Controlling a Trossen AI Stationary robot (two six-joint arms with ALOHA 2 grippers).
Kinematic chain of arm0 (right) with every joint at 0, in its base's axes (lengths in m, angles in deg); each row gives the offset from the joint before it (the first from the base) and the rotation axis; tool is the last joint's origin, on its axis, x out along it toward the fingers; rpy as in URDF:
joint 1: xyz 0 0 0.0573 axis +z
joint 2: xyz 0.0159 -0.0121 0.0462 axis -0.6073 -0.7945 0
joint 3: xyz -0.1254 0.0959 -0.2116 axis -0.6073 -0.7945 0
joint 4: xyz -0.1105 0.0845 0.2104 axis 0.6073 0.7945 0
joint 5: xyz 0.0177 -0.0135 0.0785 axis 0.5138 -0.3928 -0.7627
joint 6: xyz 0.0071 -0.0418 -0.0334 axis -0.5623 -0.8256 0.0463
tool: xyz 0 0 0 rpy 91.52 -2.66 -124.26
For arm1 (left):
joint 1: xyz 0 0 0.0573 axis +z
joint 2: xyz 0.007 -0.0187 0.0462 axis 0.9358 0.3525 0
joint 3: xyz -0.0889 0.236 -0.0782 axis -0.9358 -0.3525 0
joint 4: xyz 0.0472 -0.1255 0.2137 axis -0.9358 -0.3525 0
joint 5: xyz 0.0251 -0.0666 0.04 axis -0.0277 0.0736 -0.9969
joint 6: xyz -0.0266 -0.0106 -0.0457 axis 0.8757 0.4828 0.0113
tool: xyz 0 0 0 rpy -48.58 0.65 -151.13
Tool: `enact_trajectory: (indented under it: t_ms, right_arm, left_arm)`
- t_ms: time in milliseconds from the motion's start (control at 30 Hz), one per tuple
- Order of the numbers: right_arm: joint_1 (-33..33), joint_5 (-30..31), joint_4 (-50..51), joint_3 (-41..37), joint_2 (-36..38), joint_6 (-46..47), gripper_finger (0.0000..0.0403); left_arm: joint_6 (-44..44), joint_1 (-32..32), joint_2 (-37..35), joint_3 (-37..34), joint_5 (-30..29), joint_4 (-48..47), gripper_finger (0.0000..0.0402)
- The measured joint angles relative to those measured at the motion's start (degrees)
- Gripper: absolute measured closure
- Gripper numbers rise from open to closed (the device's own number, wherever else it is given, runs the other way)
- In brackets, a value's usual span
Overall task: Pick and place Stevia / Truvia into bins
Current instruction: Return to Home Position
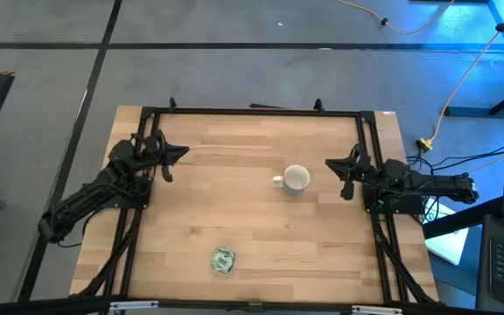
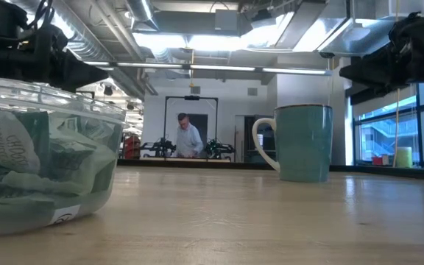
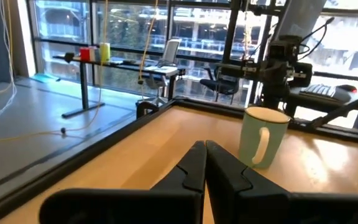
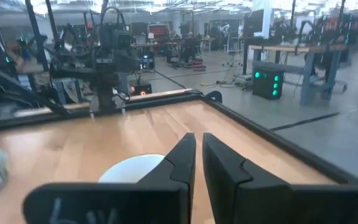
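Sitting folded at opposite sides of the tabletop, the left gripper and right gripper both show jaws closed on nothing, which reads to me as a rest posture, job finished. Stevia sachets fill the clear round bin, well apart from both arms: a crumpled green-and-white heap pressed against its wall, with none that I can see loose near the mug

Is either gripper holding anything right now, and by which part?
Nothing is held. The left gripper and right gripper are both shut and empty, at opposite sides of the table. The sachets lie in the dish.
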Motion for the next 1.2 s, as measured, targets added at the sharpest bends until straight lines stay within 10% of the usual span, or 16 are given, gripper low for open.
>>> enact_trajectory:
  t_ms: [1200]
  right_arm:
    - [0.0,-0.2,0.0,0.0,-0.1,6.9,0.0368]
  left_arm:
    - [1.3,0.0,0.0,0.0,-0.2,0.0,0.0395]
